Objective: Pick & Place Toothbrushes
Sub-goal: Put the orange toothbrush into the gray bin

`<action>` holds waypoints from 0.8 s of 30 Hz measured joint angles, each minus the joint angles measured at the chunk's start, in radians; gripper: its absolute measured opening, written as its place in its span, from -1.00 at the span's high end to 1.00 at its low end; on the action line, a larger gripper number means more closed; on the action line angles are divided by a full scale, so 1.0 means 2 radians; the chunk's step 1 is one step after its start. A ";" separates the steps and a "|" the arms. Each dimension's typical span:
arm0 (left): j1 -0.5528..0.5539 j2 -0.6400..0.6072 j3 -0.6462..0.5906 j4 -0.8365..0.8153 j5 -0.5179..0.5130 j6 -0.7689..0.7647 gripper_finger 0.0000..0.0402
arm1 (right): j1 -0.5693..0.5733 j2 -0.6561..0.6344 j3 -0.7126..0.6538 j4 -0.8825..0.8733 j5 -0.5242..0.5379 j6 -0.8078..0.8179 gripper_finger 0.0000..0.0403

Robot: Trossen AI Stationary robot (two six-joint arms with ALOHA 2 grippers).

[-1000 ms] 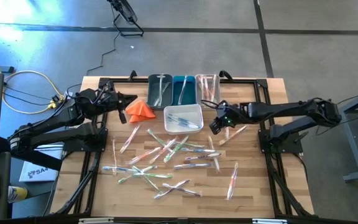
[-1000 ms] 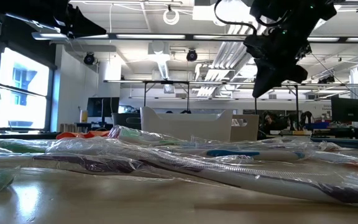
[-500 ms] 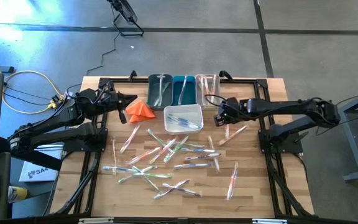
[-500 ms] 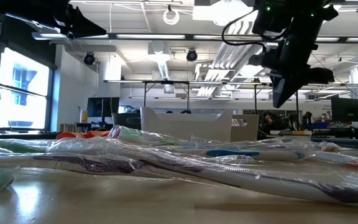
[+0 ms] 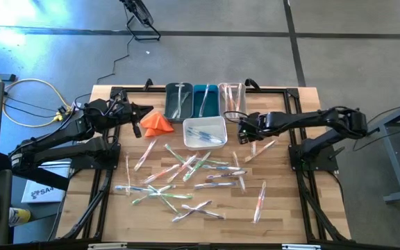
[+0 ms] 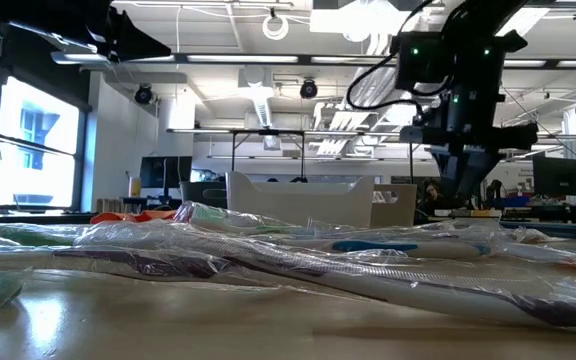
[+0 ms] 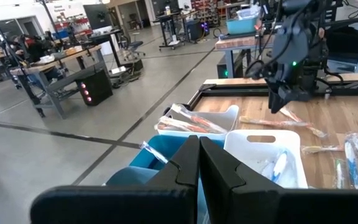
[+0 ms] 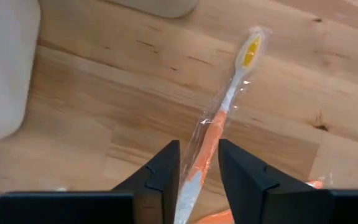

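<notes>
Many wrapped toothbrushes [image 5: 179,173] lie scattered flat on the wooden table. One orange-handled toothbrush [image 8: 221,118], [image 5: 261,148] lies close beside another, right of the white bin [image 5: 205,132]. My right gripper [image 8: 197,148], [image 5: 244,133], [image 6: 471,190] hangs over it, open and pointing steeply down. Its fingers stand on either side of the handle, above the table, touching nothing. My left gripper [image 7: 199,155], [image 5: 148,110] is shut and empty, held level high at the far left by the orange cloth [image 5: 157,122].
Three bins stand in a row at the far edge: a dark one [image 5: 178,101], a blue one [image 5: 205,101] and a clear one [image 5: 232,97], each with toothbrushes inside. The white bin also holds some. Another orange toothbrush lies right of the orange toothbrush.
My right gripper has sunk toward the table over the orange toothbrush and tipped from slanting to pointing steeply down, rolling as it went. Its fingers, shut a second ago, have opened. The toothbrushes lie as before.
</notes>
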 joint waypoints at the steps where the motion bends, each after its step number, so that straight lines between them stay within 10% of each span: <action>1: 0.000 0.000 0.000 0.000 0.000 0.000 0.96 | 0.000 0.005 0.000 0.000 -0.002 0.000 0.45; 24: 0.000 0.000 0.000 -0.001 0.003 0.000 0.96 | -0.002 0.077 0.000 0.001 -0.031 0.058 0.48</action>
